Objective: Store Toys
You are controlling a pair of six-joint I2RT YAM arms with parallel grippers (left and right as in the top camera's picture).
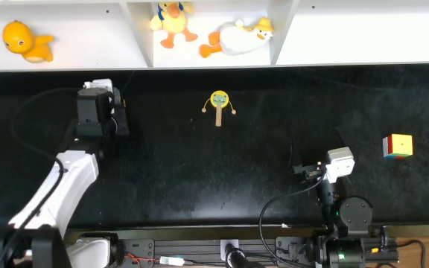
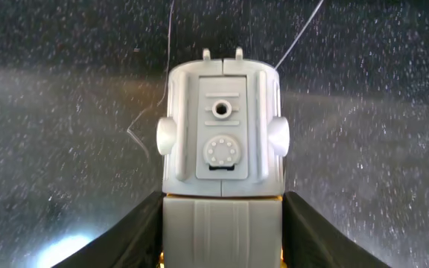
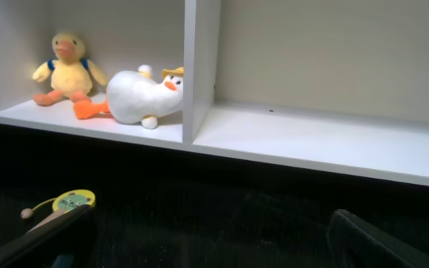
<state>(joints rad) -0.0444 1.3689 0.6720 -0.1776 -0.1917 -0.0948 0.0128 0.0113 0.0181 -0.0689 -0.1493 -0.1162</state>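
Left gripper (image 2: pixel 223 205) was closed on a yellow toy vehicle w/ a grey underside, w/ fingers (image 2: pixel 136 234) against both sides of its lower body and one end of the toy sticking out past the tips. Couldn't tell if the toy touched the black table (image 1: pixel 199 171). In top view that gripper sat at table's left, near the front edge of the white shelf (image 1: pixel 144 45), below its left compt.

Right gripper (image 3: pixel 213 223) was wide open w/ nothing btwn its fingers, well above table's right side, facing the shelf.

Rattle drum (image 1: pixel 219 104) lay flat mid-table, near the front of the middle compt. Colour cube (image 1: pixel 398 146) sat far right on table, well apart from both grippers.

On the shelf, orange duck (image 1: pixel 27 41) was in left compt. Yellow plush duck (image 1: pixel 172 22) sat upright and white plush duck (image 1: pixel 237 37) lay on its side, next to each other in middle compt.
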